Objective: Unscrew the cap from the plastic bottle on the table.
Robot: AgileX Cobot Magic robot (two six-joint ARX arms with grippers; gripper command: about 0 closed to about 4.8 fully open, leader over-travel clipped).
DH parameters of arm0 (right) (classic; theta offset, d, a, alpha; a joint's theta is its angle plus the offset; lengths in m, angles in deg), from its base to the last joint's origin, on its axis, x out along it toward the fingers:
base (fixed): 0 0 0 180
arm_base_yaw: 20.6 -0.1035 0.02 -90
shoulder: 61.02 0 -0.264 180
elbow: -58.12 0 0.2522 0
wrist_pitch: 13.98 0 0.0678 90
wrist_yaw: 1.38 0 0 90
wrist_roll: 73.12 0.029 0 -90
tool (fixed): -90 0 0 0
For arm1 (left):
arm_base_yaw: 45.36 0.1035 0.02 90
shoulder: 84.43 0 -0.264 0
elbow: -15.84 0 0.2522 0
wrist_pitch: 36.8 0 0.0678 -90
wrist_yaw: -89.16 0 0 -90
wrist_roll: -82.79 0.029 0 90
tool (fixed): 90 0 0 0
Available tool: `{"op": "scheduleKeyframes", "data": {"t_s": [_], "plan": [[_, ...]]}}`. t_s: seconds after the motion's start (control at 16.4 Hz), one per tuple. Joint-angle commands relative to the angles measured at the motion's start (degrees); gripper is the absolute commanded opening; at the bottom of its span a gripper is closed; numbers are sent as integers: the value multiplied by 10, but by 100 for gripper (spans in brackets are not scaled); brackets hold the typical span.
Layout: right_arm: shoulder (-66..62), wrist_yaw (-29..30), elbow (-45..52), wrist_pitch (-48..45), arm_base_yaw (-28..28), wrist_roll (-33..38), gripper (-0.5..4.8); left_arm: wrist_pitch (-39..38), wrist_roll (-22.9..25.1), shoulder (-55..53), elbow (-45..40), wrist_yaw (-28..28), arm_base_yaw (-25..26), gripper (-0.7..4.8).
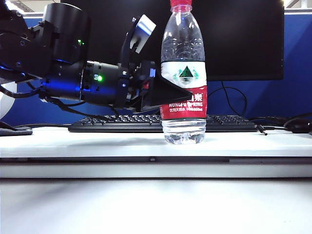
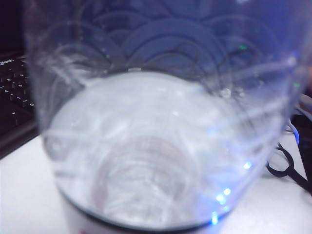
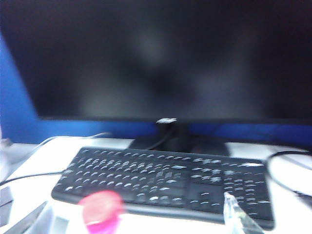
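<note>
Plastic bottle (image 1: 184,78): clear, upright, standing on the white surface (image 1: 97,141) just in front of the black keyboard (image 1: 122,123); red-and-white label with a green mountain logo around its middle. Cap (image 1: 181,5): red, seated on the neck at the upper edge of the exterior view, partly cut off there. Left gripper (image 1: 187,93): black, reaching in level from the left of the exterior view at label height; its jaws are clenched on the bottle's body, one dark jaw lying across the front of the label. Left wrist view: the clear, ribbed bottle wall (image 2: 156,136) fills nearly the whole picture, pressed close to the camera, with the keyboard (image 2: 12,102) and a black cable (image 2: 282,163) showing past its sides; the jaws themselves are hidden there. Right gripper (image 3: 141,229): not seen in the exterior view; in the blurred right wrist view only pale finger edges show, one fingertip (image 3: 236,214) to one side of the cap (image 3: 101,209) and another at the far edge, so the jaws stand released and wide, with the cap lying between them and touching neither. Behind the cap in that view: the keyboard (image 3: 165,180), and a dark monitor (image 3: 161,58) on its stand. Monitor (image 1: 243,39) also backs the bottle in the exterior view.
</note>
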Motion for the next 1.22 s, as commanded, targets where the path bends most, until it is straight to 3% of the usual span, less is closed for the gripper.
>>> {"op": "scheduleKeyframes", "data": {"t_s": [0.06,0.61,0.67,0.85,0.97,1.22], "plan": [[-76,-8,-3,-97,-22,1,479,-38,2,-5,-3,12,1,-5],[-167,7,-3,-156,-15,3,468,-38,2,-5,-3,8,1,-5],[-171,7,-3,-156,-10,3,427,-38,2,-5,-3,8,1,-5],[-179,6,-3,-155,4,3,411,-38,2,-5,-3,8,1,-5],[-179,5,-3,-155,12,3,258,-39,2,-5,-3,8,1,-5],[-186,8,-2,-145,19,18,238,-38,0,-5,-3,6,1,-5]]}}
